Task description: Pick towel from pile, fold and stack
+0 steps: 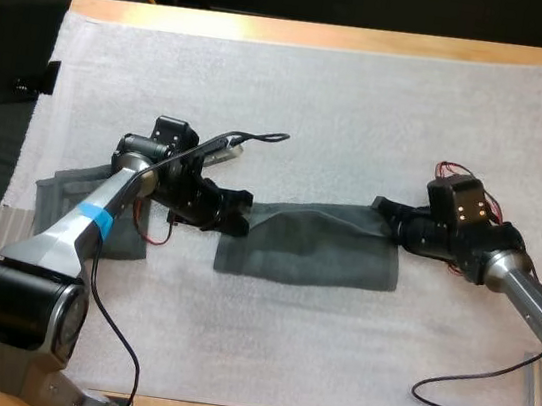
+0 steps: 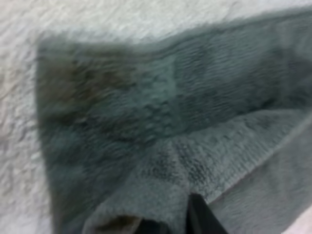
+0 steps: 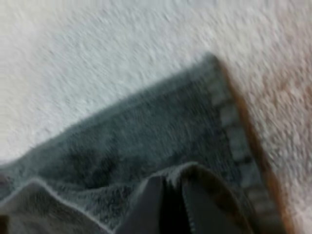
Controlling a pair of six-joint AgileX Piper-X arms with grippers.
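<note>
L gripper (image 1: 234, 213) & R gripper (image 1: 387, 217) each pinch a top corner of the towel (image 1: 310, 249) at mid-frame; keep it taut, move both together so edges meet.

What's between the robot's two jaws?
A dark towel, reaching from the left jaws to the right jaws. The high view shows it.

Both arms stretch in low over the desk, pointing at each other. The left hand (image 1: 232, 211) is pinching one end of the towel (image 1: 310, 247), and the right hand (image 1: 388, 212) is clamped on the opposite corner.
</note>
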